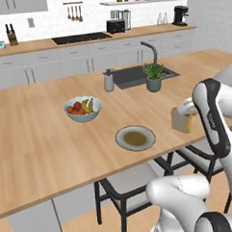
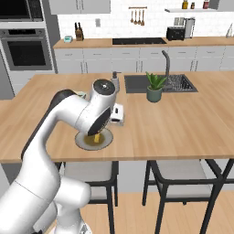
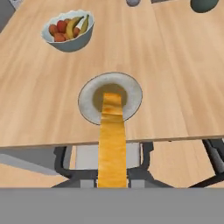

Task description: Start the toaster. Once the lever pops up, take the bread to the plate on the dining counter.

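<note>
Yellowish-tan, thin and square, the slice of bread [image 3: 112, 140] is held edge-on in the tool [image 1: 185, 115], whose jaws are closed on it. In the hand view the slice reaches forward from the tool, and its far end lies over the round, shallow grey-beige plate [image 3: 131, 89]. The plate rests on the light-wood worktop [image 1: 37, 141] of the dining island, near the edge with the chairs. From the left base view, however, the bread appears above the worktop and to one side of the plate, so I cannot tell how well it is centred. A pale bowl of fruit [image 1: 83, 109] stands beyond the plate, apart from it. The black boxy toaster [image 1: 115, 26] is far behind, on the wall worktop.

I judge that the carrying step is nearly done and the placing is in hand. The next move calls for bringing the slice fully above the plate, lowering it close, and only then opening the jaws, so it falls flat inside the rim.
</note>
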{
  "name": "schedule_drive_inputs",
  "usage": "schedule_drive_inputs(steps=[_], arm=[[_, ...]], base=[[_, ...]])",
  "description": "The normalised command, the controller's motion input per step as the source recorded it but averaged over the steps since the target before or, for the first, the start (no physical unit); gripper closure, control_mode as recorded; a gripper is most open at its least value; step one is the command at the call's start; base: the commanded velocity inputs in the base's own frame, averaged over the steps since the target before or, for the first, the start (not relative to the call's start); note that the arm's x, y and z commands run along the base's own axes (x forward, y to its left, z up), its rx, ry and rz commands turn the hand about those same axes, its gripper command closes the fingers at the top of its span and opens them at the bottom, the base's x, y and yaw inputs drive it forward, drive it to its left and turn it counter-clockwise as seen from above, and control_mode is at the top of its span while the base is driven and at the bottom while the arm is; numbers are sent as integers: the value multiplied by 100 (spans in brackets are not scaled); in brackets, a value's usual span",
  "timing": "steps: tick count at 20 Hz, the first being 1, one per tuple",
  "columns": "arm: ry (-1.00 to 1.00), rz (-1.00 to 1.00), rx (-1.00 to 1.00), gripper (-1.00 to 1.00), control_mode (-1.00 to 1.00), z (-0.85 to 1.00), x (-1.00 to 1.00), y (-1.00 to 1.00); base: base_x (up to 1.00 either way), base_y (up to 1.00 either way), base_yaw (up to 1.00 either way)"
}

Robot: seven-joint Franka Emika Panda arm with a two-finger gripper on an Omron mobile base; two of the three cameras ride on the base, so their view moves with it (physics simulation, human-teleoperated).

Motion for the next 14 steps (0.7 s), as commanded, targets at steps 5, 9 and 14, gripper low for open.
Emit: schedule_drive_inputs(steps=[5, 9, 14], arm=[[15, 8, 26, 100, -100, -41, 22, 32], [1, 0, 28, 100, -100, -77, 45, 87], [0, 0, 20, 100, -100, -54, 57, 70]], base=[[0, 0, 0], [0, 0, 0], [0, 0, 0]])
